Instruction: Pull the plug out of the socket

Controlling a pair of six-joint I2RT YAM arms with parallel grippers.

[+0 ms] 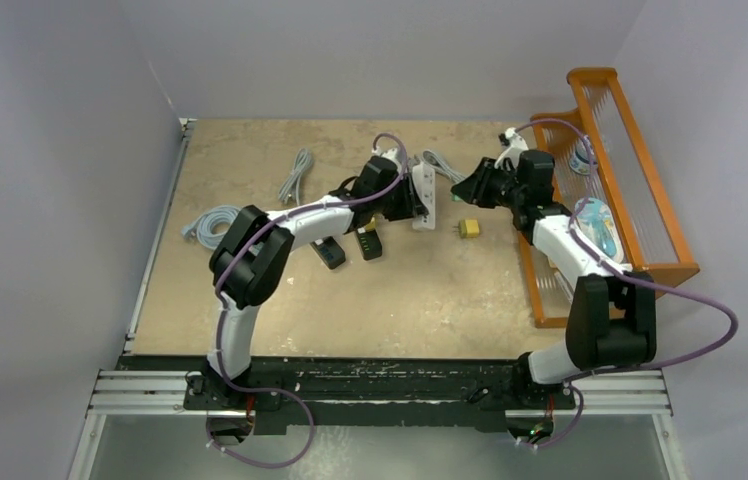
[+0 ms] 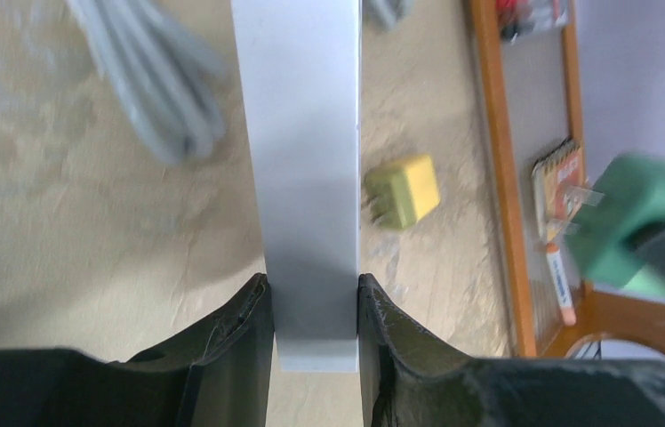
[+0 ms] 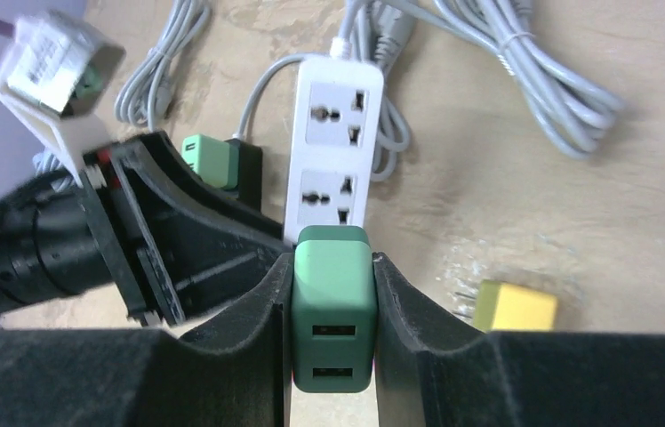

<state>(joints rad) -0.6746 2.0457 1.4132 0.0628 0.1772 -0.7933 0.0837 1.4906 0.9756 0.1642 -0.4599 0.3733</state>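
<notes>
Right wrist view: a small white tag (image 3: 58, 62) at upper left carries print too blurred to read. The right end effector (image 3: 332, 262) is closed on a green two-port USB charger plug (image 3: 332, 320) at lower centre. The left wrist view shows its bare prongs apart from the white plastic power strip (image 3: 333, 151), whose end the left end effector (image 2: 311, 289) holds up above the tan surface (image 3: 578, 205). A yellow cube plug (image 3: 516, 307) lies at lower right, coiled grey cables (image 3: 533, 89) at upper right

The green plug (image 3: 332, 307) is a small block with two USB holes in its back. The right pincer (image 3: 332, 267) squeezes it, apart from the white power strip (image 3: 335, 142). The long strip's sockets face the plug, and the left pincer (image 2: 313, 285) pinches its end.
</notes>
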